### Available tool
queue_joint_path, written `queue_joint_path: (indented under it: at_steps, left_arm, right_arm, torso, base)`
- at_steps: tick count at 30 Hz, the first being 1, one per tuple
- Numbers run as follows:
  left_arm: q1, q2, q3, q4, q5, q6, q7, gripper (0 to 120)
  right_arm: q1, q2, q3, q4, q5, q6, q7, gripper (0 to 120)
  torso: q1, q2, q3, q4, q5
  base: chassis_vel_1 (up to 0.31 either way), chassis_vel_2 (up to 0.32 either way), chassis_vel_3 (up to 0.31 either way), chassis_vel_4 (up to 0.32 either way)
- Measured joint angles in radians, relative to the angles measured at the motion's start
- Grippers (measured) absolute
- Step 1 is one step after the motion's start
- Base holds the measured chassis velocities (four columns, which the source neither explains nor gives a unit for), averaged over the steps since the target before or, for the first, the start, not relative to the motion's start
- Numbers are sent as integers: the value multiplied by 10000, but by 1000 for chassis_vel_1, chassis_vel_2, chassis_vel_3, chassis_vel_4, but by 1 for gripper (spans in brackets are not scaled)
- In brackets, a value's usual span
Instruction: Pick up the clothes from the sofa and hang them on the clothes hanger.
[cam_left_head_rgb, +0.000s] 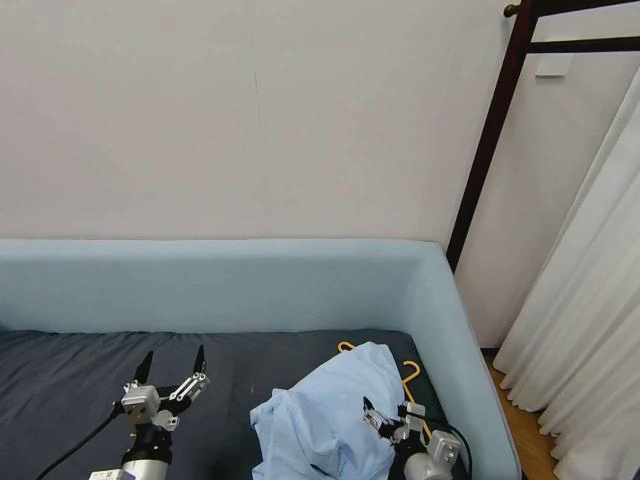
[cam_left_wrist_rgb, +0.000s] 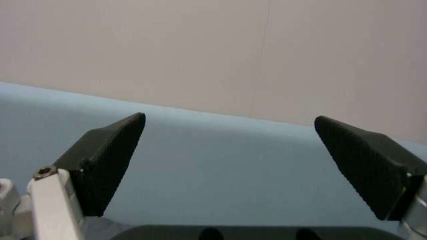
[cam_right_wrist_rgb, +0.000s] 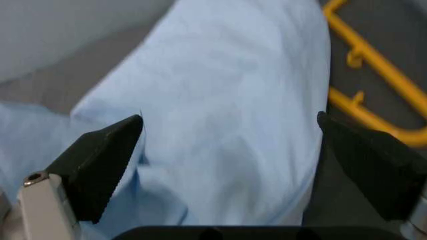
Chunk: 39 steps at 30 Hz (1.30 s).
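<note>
Shirt (cam_left_head_rgb: 325, 415), pale blue and crumpled, lies in a heap on the dark seat of the sofa (cam_left_head_rgb: 250, 285), at its right end, close to the armrest. It looks light and limp, and it should bunch and drape rather than hold a shape. A pinch on a raised fold would likely hold better than one on a flat patch.

A yellow hanger (cam_left_head_rgb: 410, 372) lies partly under the shirt's far side, touching the cloth. In the right wrist view its bar runs just beside the shirt's edge, so a grip taken there could catch it or drag it along.

The right gripper (cam_left_head_rgb: 390, 415) hovers over the near right part of the heap, jaws spread wide with nothing between them and cloth directly below. The left gripper (cam_left_head_rgb: 174, 360) stands over bare seat well to the left, also wide open and empty, pointed toward the sofa back.

Room is tight on the right, with the armrest just beside the shirt, then a strip of floor (cam_left_head_rgb: 510, 400) and a white curtain (cam_left_head_rgb: 590, 330). The dark wooden clothes stand (cam_left_head_rgb: 490, 140) rises behind the sofa's right corner against the wall, leaving open space upward and to the left.
</note>
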Motion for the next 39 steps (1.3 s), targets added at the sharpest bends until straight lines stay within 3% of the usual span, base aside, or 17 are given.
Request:
queue_joint_path:
  at_steps: [4,8,14,21,39]
  left_arm:
    - [14,11,47,109,-2,-26,6,100]
    - [-183,181,35,122,-32,6,7,100]
    - [-254,411,42,159,-207,15,-10,100]
    - [-500,449,315,224,-217,154,-28,100]
    - [-497,266,472,399,-116,14,-176,100]
  right_arm:
    - [-39,198,48,-261,1016,-24,169,100]
    - [156,744,150,-748,1814,1081,708,100]
    - [21,1203,174,-1022,1499,1299,1527,100]
    - [3,1506,211,-1585,1061,1234,1515,99]
    - [182,1938,-36,-2242,228,1424,1154,35]
  torso:
    - [0,0,0,1,-2]
    - [0,0,0,3,0]
    - [0,0,-1,1,-2]
    - [0,0,0,0,-2]
    - [0,0,-1,1,-2]
  base:
    - [0,0,0,0]
    - [0,0,0,0]
    - [0,0,0,0]
    - [0,0,0,0]
    - [0,0,0,0]
